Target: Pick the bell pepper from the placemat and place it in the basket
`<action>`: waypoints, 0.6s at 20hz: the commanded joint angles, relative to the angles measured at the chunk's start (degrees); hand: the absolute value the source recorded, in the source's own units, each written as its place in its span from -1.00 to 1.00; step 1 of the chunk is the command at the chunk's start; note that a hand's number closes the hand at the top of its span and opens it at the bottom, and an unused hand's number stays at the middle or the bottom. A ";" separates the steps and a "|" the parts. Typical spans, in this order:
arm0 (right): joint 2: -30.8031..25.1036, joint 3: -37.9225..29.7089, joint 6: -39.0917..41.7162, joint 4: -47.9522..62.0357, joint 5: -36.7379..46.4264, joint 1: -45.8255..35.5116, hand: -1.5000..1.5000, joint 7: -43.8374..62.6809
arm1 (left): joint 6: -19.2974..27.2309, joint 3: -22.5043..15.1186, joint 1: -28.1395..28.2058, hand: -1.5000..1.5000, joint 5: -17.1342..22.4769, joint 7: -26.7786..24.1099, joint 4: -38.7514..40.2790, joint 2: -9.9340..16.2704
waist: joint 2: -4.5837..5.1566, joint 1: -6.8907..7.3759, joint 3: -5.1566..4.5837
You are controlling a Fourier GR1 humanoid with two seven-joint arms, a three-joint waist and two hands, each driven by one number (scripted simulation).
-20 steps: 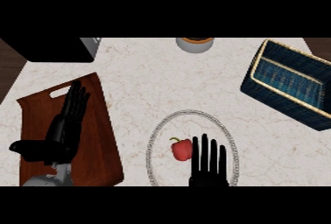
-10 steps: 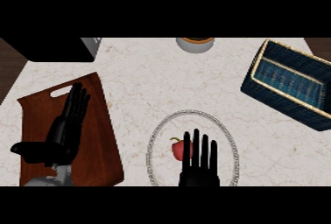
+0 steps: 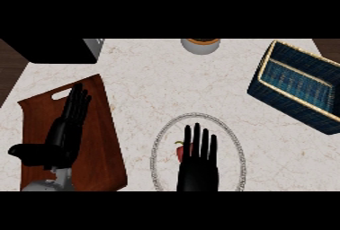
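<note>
Red pepper (image 3: 180,152) is seen lying on the round placemat (image 3: 234,152) at about six o'clock on the counter (image 3: 166,85), mostly hidden under the right hand (image 3: 198,164). That hand is held flat above it with fingers straight and released, so nothing is grasped yet; it is judged to be positioned over the pepper so that the fingers can be curled round it. Only a sliver of the pepper is shown at the hand's nine o'clock side, so contact cannot be told. The basket (image 3: 295,85) is set at about two o'clock, well apart from the placemat, and the stretch of counter between them is not seen to be blocked. At nine o'clock a board (image 3: 100,134) is lain on by the left hand (image 3: 66,128), open and resting. A cup (image 3: 200,45) is placed at twelve o'clock, and a dark box (image 3: 56,49) at eleven, both away from the likely route.
</note>
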 commanded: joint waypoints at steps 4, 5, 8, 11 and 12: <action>1.28 1.87 -1.90 2.94 -3.26 -1.81 -1.00 14.12 | 0.00 0.28 0.43 0.00 -0.21 0.10 -0.29 -0.82 | -0.03 0.00 0.00; 1.28 0.97 -5.12 6.49 -4.18 -2.37 -1.00 12.76 | -1.49 1.53 0.90 0.00 1.03 0.14 -0.52 0.45 | 0.05 0.30 0.01; 1.29 -3.88 -3.86 7.43 -5.91 -4.37 -1.00 8.54 | -0.67 1.50 -2.31 0.00 0.33 -1.24 3.39 -1.76 | 0.17 -0.41 -0.01; 1.29 -0.91 -6.98 7.92 -6.21 -4.46 -1.00 11.39 | -0.10 0.94 -0.80 0.00 -0.71 0.48 0.78 -1.35 | 0.06 -0.04 0.01; 1.29 -0.84 -8.06 10.40 -6.45 -3.36 -1.00 10.11 | 0.48 1.02 -3.31 0.00 -1.08 3.03 -0.19 -1.04 | 0.07 -0.16 0.04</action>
